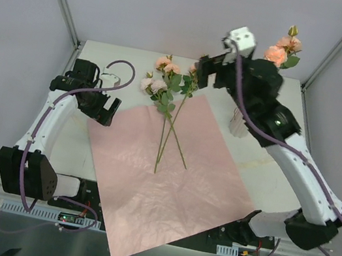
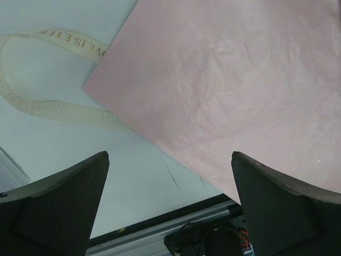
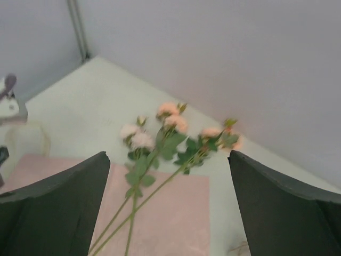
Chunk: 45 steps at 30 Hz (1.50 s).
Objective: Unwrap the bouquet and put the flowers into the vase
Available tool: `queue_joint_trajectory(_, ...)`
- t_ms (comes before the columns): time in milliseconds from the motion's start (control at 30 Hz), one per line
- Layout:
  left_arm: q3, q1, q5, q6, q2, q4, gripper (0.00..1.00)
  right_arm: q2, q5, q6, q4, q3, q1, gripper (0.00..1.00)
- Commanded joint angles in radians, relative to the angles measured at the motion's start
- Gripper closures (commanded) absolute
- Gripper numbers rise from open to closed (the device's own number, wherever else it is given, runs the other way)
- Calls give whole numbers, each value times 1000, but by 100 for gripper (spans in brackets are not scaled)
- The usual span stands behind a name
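Observation:
The bouquet is undone: its pink paper (image 1: 168,180) lies spread flat on the table. Three flowers (image 1: 170,95) rest across the paper's far end, stems crossing and blooms on the bare table. They show blurred in the right wrist view (image 3: 160,141). My right gripper (image 1: 202,69) (image 3: 168,154) hangs open above their blooms, holding nothing. The off-white vase (image 1: 238,125) stands at the right, mostly hidden behind my right arm. Peach blooms (image 1: 281,49) rise above it. My left gripper (image 1: 104,115) (image 2: 168,157) is open and empty over the paper's left corner (image 2: 224,96).
A cream ribbon (image 2: 48,106) lies looped on the table left of the paper. Grey walls with metal posts close in the table at the back and sides. The table's near edge with its metal rail (image 2: 160,229) lies some way from the left gripper.

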Motion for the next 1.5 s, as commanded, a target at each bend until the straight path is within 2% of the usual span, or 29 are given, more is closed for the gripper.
queue_joint_trajectory(0,18,11,-35,-23,-7,2,1,180,-188,107,-222,-113,8,3)
queue_joint_trajectory(100,9,11,-73,-52,-54,53,1,275,-226,136,-168,-149,21,5)
queue_joint_trajectory(133,3,11,-81,-58,-76,74,1,312,-199,129,-197,-118,31,11)
queue_joint_trajectory(167,-2,11,-96,-69,-112,112,1,355,-155,111,-223,-94,37,23)
queue_joint_trajectory(233,0,11,-91,-68,-125,120,1,467,-142,101,-280,-25,41,34)
queue_joint_trajectory(267,4,11,-81,-60,-116,116,1,496,-143,87,-281,-15,40,42)
queue_joint_trajectory(333,9,11,-75,-52,-100,93,1,567,-143,78,-272,-6,40,48)
queue_joint_trajectory(367,7,11,-75,-48,-91,87,1,585,-134,77,-272,5,40,54)
queue_joint_trajectory(433,-8,11,-70,-46,-88,86,1,633,-137,74,-257,15,40,57)
queue_joint_trajectory(667,-28,11,-26,-23,-91,82,1,762,-110,71,-229,89,40,57)
queue_joint_trajectory(1000,-19,11,-32,23,-70,76,1,886,-125,84,-234,163,9,47)
queue_joint_trajectory(1467,-27,11,-38,46,-37,77,1,980,-169,97,-226,209,-11,50)
